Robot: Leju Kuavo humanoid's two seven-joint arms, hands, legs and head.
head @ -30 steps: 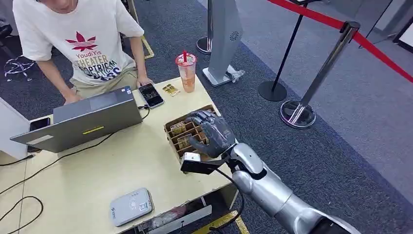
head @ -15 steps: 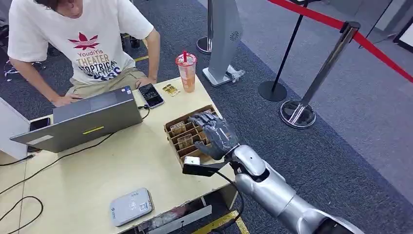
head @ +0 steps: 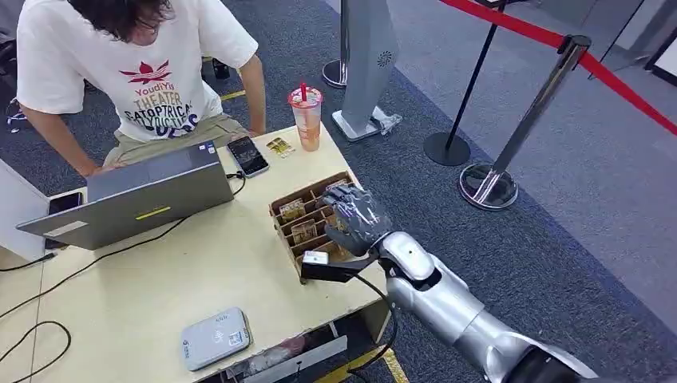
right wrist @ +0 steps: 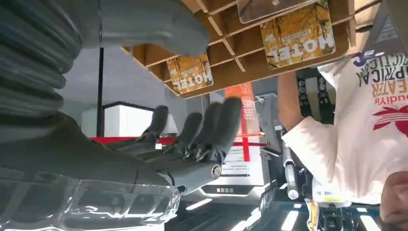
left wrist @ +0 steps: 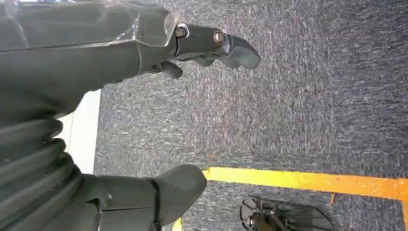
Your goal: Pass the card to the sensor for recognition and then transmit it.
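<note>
The cards (head: 292, 210) stand on edge in the slots of a brown cardboard organiser (head: 279, 214) near the right edge of the table (head: 160, 279); each is a small rectangle printed with yellow-orange leaves and a white word. In my right wrist view one card (right wrist: 297, 33) shows its printed face squarely and another (right wrist: 191, 73) sits in a slot further along, both slotted between the dividers with their long sides running along the compartments (the lettering reads upside down there, since that view is turned). My right hand (head: 355, 217) hovers over the organiser with its fingers (right wrist: 216, 127) apart and slightly curled, holding nothing; I cannot tell whether any fingertip touches a card. From the head view I also see the grey card sensor (head: 214, 337) lying flat at the near edge of the table, well apart from the organiser, a laptop (head: 136, 195) further back, and a person (head: 136, 72) leaning over it. My left hand (left wrist: 144, 43) hangs over grey carpet (left wrist: 312, 96), its fingers loosely apart and holding nothing.
</note>
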